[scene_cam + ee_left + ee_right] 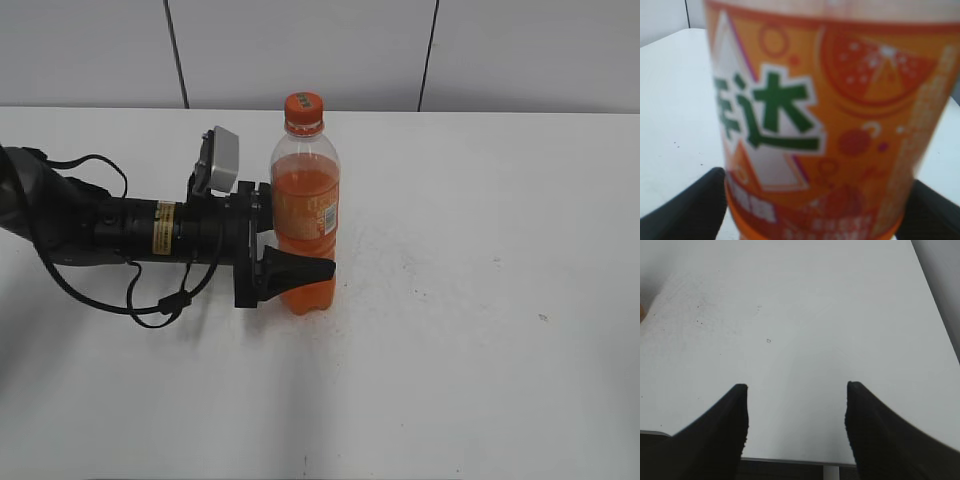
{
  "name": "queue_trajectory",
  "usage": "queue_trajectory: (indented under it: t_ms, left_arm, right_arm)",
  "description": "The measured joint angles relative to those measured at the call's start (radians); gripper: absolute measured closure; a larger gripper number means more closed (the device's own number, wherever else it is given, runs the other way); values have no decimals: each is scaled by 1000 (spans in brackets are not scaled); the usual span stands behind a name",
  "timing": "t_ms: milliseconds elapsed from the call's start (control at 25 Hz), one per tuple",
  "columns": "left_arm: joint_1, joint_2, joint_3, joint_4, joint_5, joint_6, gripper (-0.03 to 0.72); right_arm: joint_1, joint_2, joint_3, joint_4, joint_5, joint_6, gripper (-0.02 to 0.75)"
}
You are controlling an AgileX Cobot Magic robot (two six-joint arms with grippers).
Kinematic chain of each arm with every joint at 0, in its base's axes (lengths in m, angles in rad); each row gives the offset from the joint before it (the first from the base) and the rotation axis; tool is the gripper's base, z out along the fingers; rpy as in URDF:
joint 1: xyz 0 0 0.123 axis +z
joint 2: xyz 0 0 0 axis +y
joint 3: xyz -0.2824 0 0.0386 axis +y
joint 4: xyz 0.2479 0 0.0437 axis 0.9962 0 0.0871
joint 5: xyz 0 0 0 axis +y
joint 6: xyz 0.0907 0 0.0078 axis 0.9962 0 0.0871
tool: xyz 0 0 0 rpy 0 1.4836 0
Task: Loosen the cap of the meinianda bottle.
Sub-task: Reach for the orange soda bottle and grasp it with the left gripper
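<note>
Jaws of my left gripper [300, 272] start to close around the meinianda bottle [305, 215] at frame centre (cap [304, 107] on); right gripper [796, 405] gapes released above the counter [805, 315].

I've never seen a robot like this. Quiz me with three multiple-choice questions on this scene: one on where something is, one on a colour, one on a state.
1. Where does the left gripper meet the meinianda bottle?
A. at the cap
B. at the lower body
C. nowhere

2. What colour is the cap?
A. orange
B. blue
C. white

3. How is the right gripper?
A. shut on the cap
B. shut on the bottle
C. open, holding nothing

Answers:
1 B: the exterior view shows its dark fingers around the bottle's lower part.
2 A: the cap matches the orange drink.
3 C: only bare white table shows between its spread fingers.
</note>
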Motion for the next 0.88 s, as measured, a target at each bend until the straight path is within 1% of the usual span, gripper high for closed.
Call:
queue_trajectory:
  t_ms: [160,280,320,880]
  left_arm:
    - [0,11,-3,1,-1,-6,186]
    - [0,11,-3,-1,-3,-6,266]
    - [0,11,-3,-1,-3,-7,281]
    - [-1,11,-3,-7,-3,-10,288]
  right_arm:
    - [0,0,0,0,0,0,275]
    - [0,0,0,0,0,0,275]
    - [0,0,0,0,0,0,275]
    - [0,0,0,0,0,0,275]
